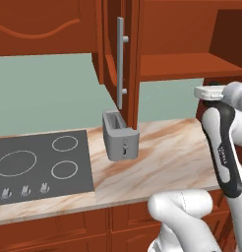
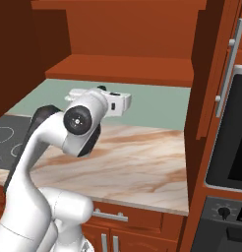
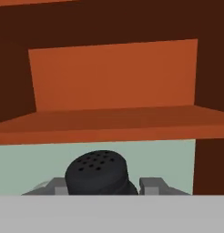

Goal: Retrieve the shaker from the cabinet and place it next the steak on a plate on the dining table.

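My gripper (image 3: 103,189) is clamped on the shaker (image 3: 97,173), perforated top facing the camera. I'm just outside the open cabinet (image 1: 177,66), above the marbled counter (image 1: 157,157), toaster (image 1: 120,135) to my left.

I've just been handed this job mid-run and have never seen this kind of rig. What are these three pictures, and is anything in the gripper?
The white, dark-jointed thing is a robot arm. Two pictures come from cameras on its base, looking forward from its left and right. The third is from a camera on the hand, looking along the two-finger gripper.

The arm faces a beige-and-brown marbled counter carrying a grey toaster and a black cooktop. Above hangs the red-brown wooden wall cabinet, its door with the long grey bar handle swung open.

In the hand view, the small dark cylindrical shaker with a perforated top sits between the grey fingers, so the gripper appears shut on it, just outside the cabinet.
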